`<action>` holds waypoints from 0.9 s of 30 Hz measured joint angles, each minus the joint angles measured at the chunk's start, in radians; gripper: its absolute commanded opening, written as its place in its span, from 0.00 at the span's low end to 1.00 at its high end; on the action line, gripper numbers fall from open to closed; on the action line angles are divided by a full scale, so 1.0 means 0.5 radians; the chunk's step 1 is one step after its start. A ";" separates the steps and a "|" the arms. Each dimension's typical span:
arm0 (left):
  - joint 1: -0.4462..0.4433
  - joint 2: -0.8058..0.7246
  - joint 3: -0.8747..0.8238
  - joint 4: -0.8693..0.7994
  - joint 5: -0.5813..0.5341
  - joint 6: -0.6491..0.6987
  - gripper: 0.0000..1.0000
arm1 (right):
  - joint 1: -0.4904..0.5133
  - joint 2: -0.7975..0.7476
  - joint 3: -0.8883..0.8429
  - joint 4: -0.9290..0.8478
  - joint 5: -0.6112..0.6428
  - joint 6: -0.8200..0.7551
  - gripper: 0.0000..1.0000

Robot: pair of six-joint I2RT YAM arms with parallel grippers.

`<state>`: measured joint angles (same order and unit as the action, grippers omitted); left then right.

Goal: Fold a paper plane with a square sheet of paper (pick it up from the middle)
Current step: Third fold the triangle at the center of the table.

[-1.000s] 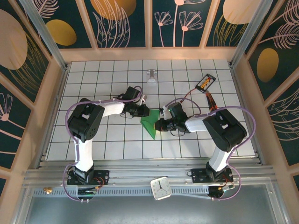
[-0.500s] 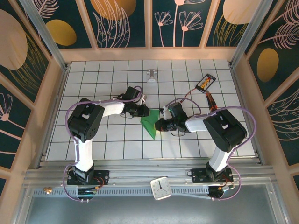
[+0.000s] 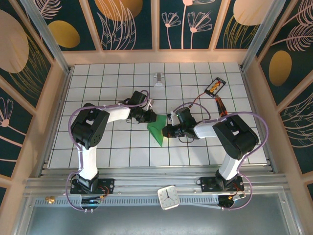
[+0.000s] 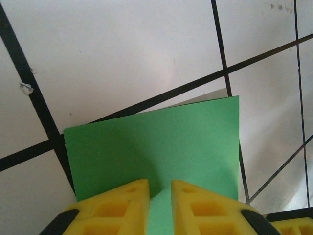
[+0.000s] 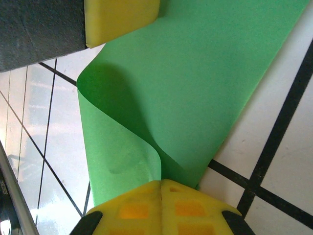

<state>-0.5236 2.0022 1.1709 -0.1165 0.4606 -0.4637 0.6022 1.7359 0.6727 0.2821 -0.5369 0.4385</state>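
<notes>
- Two grippers are at the green paper [image 3: 157, 131]. It lies on the white grid table [image 3: 122, 147], straight out past the clock [image 3: 167, 197] and a bit to the clock's left.
- One of them, the left gripper [image 4: 160, 188], is farther from the clock and more to its left. Its yellow fingers [image 4: 117, 200] are part open over the paper, and the thin gap between them is filled with green.
- Our right gripper [image 5: 161, 186] is closer to the clock, almost in line with it. Its fingers are pressed tight together on a soft, round bend in the paper.
- We think the step now is making a fold, because the bend is round and not yet a sharp line.
- To do it well, we should close the left fingers firmly so the paper cannot slide.
- We should move the right pinch slowly and low, and match the edges before we press flat.
- If we pull too hard, the thin paper may slip out or tear.
</notes>
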 measured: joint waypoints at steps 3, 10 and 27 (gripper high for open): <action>0.000 0.000 0.001 0.000 -0.001 0.000 0.21 | 0.000 0.000 0.003 -0.005 -0.001 0.000 0.00; 0.000 0.000 0.002 -0.001 -0.001 0.000 0.21 | 0.000 0.000 0.027 -0.034 0.006 0.000 0.00; 0.000 0.000 0.002 -0.002 -0.001 0.000 0.21 | 0.000 0.000 0.040 -0.058 0.027 -0.022 0.00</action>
<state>-0.5236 2.0022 1.1721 -0.1177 0.4603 -0.4637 0.6022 1.7359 0.6926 0.2531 -0.5232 0.4274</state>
